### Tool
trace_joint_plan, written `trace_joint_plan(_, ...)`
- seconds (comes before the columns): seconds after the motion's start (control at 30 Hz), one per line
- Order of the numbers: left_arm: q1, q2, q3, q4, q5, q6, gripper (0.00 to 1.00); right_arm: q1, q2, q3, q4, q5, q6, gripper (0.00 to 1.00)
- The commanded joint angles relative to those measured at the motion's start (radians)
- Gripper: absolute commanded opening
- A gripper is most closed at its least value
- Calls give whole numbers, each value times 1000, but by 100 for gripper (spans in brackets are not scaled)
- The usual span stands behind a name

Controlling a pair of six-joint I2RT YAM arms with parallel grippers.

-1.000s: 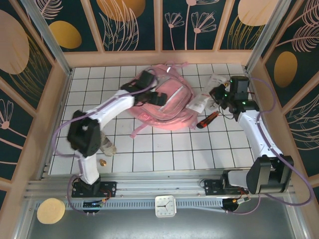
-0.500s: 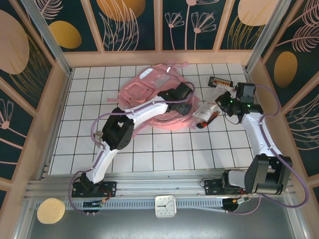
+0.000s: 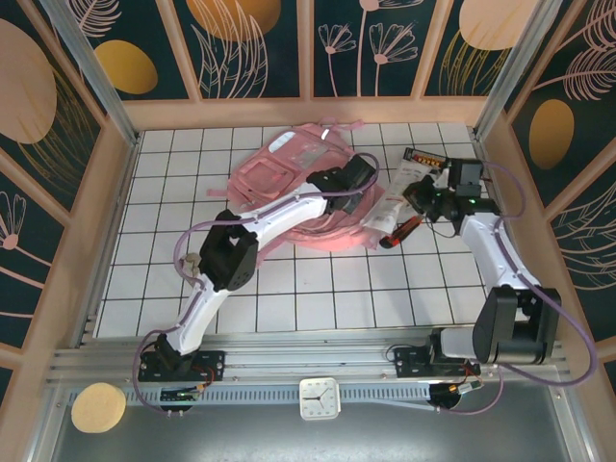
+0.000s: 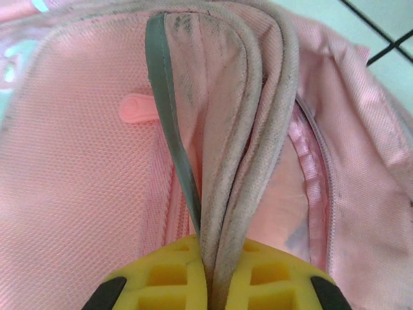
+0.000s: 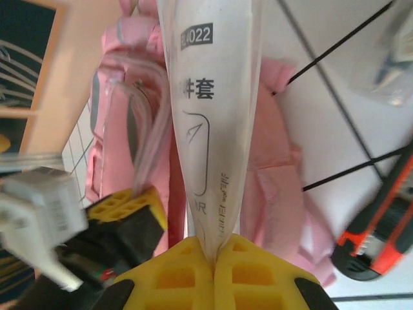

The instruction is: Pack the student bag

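Left arm [image 3: 279, 207] hides part of the student bag [image 3: 279, 159]; orange tool [image 5: 381, 226] is cropped.

one pink student bag [image 3: 274, 168], one clear packet [image 5: 206, 129], one orange-and-black tool [image 5: 377, 242], one clock [image 3: 319, 398]

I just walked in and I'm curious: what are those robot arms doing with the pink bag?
They are packing a pink backpack lying on the tiled table. The left arm has its jaws shut on the piped edge of the backpack's opening. The right arm holds a clear printed plastic packet by one end, jaws shut, close beside the backpack. An orange and black tool lies on the table, not packed yet.
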Motion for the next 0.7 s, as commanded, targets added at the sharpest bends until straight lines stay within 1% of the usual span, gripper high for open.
trace_joint_plan(0.0,11,-129,58,-70,43,-25,0,76,76,-2,127,-58,40,0)
trace_joint_plan(0.07,15,-159,65,-88,53,-31,0,105,124,-2,194,-60,88,0)
trace_joint_plan(0.2,16,-203,62,-104,115,-46,0,165,244,20,344,-52,164,0)
trace_joint_plan(0.3,16,-217,47,-95,175,-61,0,212,375,61,481,-70,235,0)
trace_joint_plan(0.37,17,-218,41,-94,191,-75,0,248,467,88,611,-80,310,0)
trace_joint_plan(0.47,16,-221,22,-87,220,-84,0,287,595,151,757,-88,407,0)
trace_joint_plan(0.53,17,-225,2,-81,240,-92,0,308,664,222,774,-86,423,0)
trace_joint_plan(0.6,16,-226,-17,-67,260,-95,0,332,723,316,719,-90,393,0)
trace_joint_plan(0.63,17,-224,-25,-60,262,-96,0,341,747,353,685,-90,381,15)
trace_joint_plan(0.67,17,-222,-28,-58,254,-95,0,348,757,373,660,-92,374,27)
